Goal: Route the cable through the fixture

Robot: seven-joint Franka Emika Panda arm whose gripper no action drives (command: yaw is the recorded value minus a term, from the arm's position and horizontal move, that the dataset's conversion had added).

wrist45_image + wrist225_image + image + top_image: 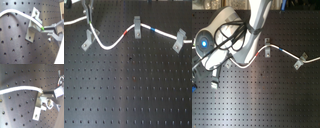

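The white cable (109,46) runs across the board's far side, with a red band (125,32) and a blue band (153,30). The fixture (87,40) is the silvery bracket at the first exterior view's left. My gripper (87,19) hangs just above it, shut on the cable. In the first wrist view the cable (20,12) crosses the fixture's (31,31) forked top and ends in my gripper (45,30); whether it sits between the prongs is unclear. The second wrist view shows the cable (20,89), the fixture (38,109) and my gripper (47,98). In the second exterior view the arm hides the gripper.
The cable passes a middle bracket (138,27) and a right bracket (180,41), also seen as middle bracket (267,51) and right bracket (298,63). The black perforated board (129,90) spreads toward the near side. The arm's white body (222,40) fills the second exterior view's left.
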